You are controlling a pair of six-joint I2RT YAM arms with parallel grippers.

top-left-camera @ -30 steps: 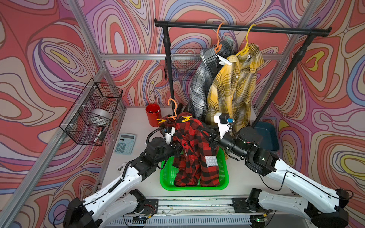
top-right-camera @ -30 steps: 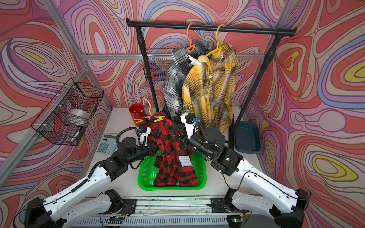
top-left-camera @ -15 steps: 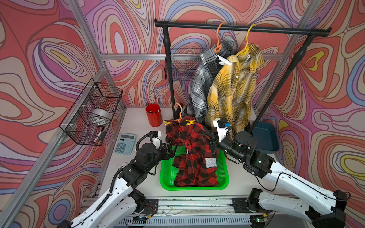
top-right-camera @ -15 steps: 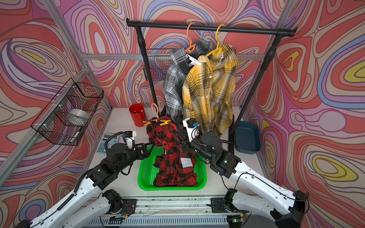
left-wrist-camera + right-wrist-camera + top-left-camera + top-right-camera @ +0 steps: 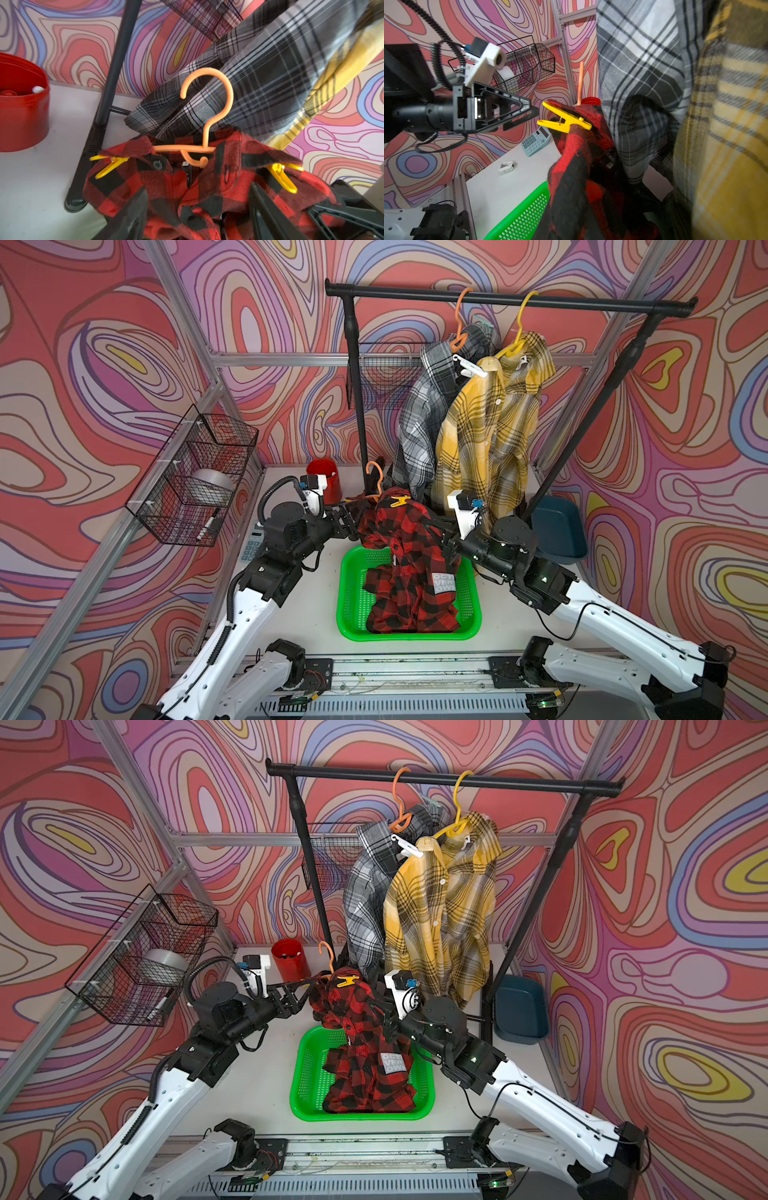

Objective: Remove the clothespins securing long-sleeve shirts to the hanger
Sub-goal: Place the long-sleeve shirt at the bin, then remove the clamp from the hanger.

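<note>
A red-and-black shirt point(image 5: 409, 568) hangs on an orange hanger point(image 5: 207, 124) over the green basket point(image 5: 349, 593), its tail lying in the basket. Two yellow clothespins point(image 5: 110, 166) point(image 5: 282, 176) pin its shoulders; one of them shows from above point(image 5: 395, 502) point(image 5: 347, 981). My left gripper point(image 5: 197, 199) is open, its fingers wide on either side of the collar, close to a yellow clothespin point(image 5: 564, 121). My right gripper point(image 5: 434, 526) is shut on the red shirt's shoulder, its tips buried in cloth. The grey plaid shirt point(image 5: 419, 418), with a white clothespin point(image 5: 469, 366), and the yellow plaid shirt point(image 5: 486, 435) hang on the rail.
The black rack's rail point(image 5: 498, 300) and post point(image 5: 357, 406) stand behind. A red cup point(image 5: 322, 472), a wire basket point(image 5: 195, 477), a calculator point(image 5: 535, 140) and a loose white clothespin point(image 5: 506, 167) are on the left. A blue bin point(image 5: 559, 531) sits on the right.
My left gripper has opened, pulled back to the left, then come in again at the hanger's end. The red shirt has sunk a little, held by my right gripper throughout.
</note>
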